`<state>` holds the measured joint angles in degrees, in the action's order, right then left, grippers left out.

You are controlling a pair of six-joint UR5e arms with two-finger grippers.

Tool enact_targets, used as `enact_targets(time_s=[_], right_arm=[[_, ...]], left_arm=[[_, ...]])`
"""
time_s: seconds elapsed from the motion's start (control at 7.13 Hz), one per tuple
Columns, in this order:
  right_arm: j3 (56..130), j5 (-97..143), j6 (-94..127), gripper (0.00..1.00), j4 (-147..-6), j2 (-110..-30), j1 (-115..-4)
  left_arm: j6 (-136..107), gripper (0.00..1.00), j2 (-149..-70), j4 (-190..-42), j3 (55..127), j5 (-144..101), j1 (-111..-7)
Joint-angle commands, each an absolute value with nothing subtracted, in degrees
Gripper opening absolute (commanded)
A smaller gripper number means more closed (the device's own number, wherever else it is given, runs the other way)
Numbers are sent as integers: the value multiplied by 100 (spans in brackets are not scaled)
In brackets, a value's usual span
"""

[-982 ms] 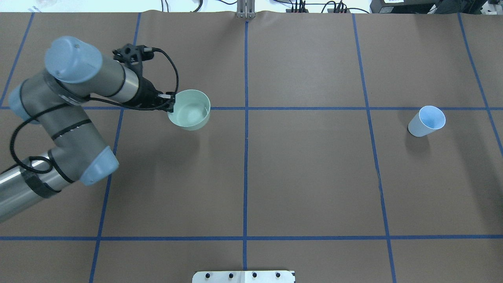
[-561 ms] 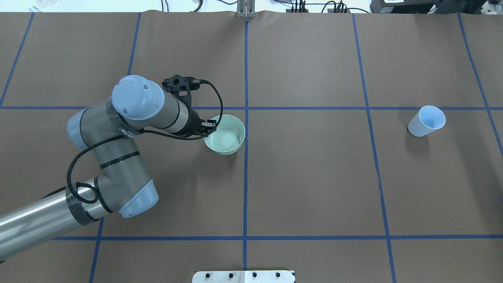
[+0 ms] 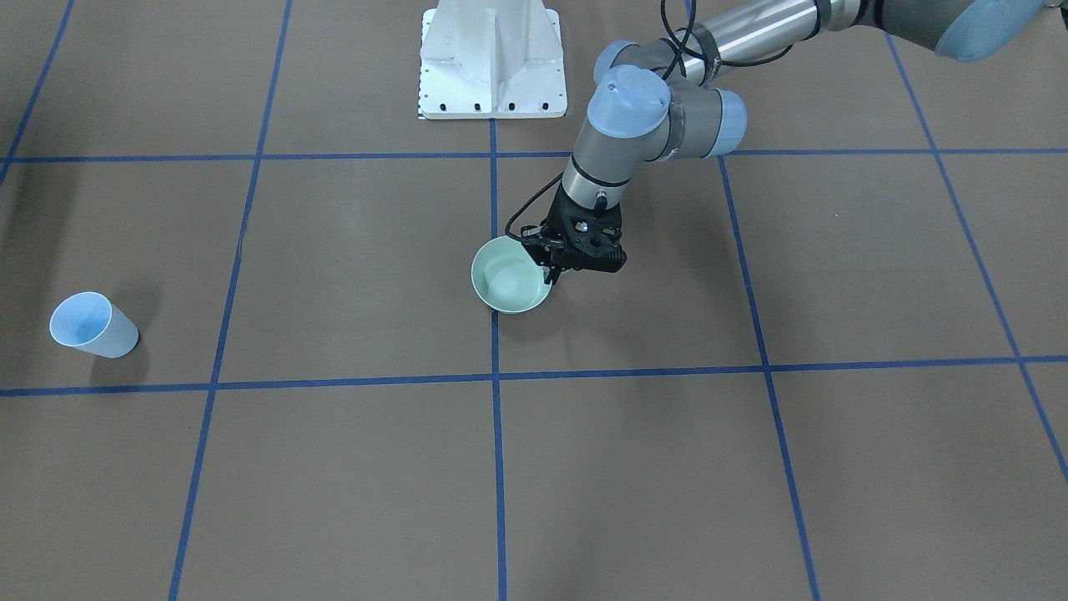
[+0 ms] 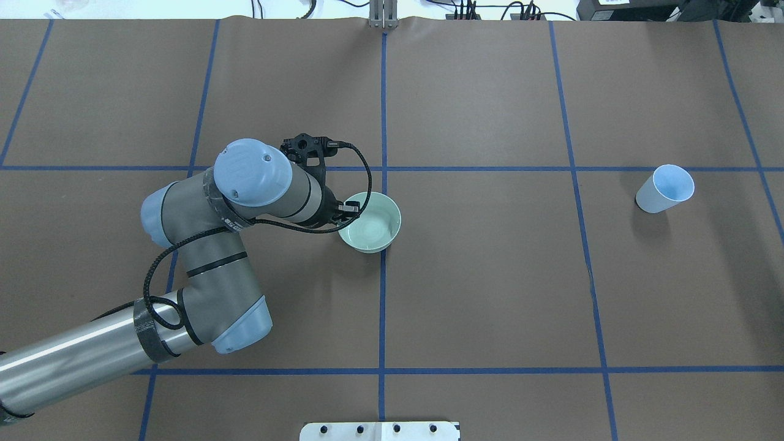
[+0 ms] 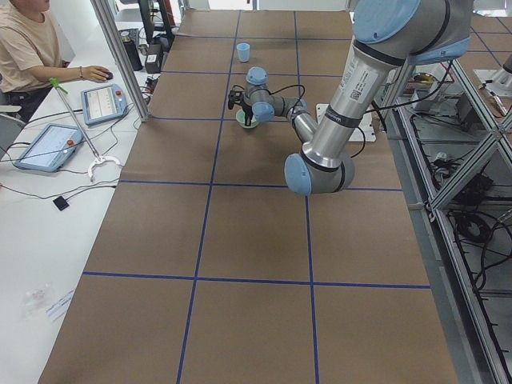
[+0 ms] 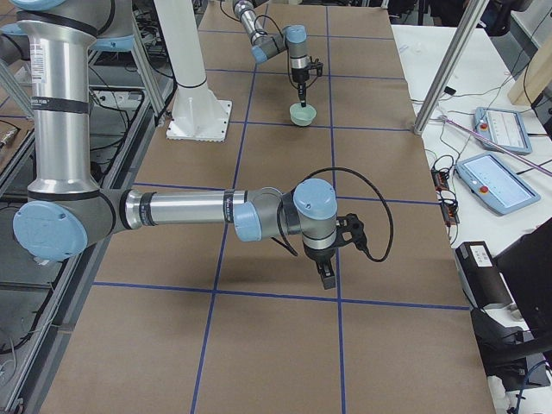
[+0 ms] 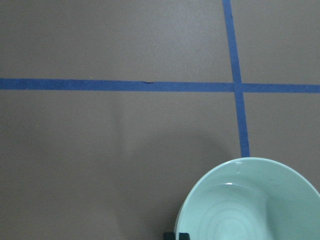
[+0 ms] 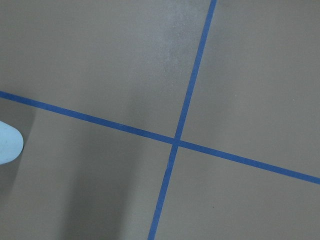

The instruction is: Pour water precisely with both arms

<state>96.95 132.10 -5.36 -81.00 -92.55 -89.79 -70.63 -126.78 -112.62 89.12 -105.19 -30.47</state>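
Brown tabletop (image 8: 100, 50), blue tape cross (image 8: 176, 141), pale blue object (image 8: 9, 145) at left edge.

The desk (image 4: 490, 275) is covered in matt brown and is crossed by a grid of blue tape lines (image 4: 490, 168). The bowl (image 4: 373, 229) is coloured a pale mint green, with faint concentric rings seen in its floor, and the cup (image 4: 664, 188) is coloured pale blue. The left arm (image 4: 202, 269) and the right arm (image 6: 181, 210) are finished in grey-silver tubing with pale blue joint caps and black cabling. The left tool (image 3: 552, 274) and right tool (image 6: 328, 278) are black, and the pedestal (image 3: 492, 63) is painted white.
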Motion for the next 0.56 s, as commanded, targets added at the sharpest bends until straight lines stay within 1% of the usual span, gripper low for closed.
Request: enact_targets(time_s=[0.0,0.14,0.28,0.42], right_arm=[[9694,13219,-536,100,-8104,-9255,-8982],[9694,13219,-536,100,-8104,-9255,-8982],[9694,13210,-536,100,-8104,-9255,-8974],[9694,13219,-527,100,-8095,-9255,-8974]], left_arm=[[-7066,34,-12918,-11059,8799,-10512,-3023],[-7066,50,-13068,-10848,8789,-10503,-2963],[-7066,79,-13069,-10854,8798,-10503,-2962],[-7066,100,-13069,-10846,8885,-10503,-2988]])
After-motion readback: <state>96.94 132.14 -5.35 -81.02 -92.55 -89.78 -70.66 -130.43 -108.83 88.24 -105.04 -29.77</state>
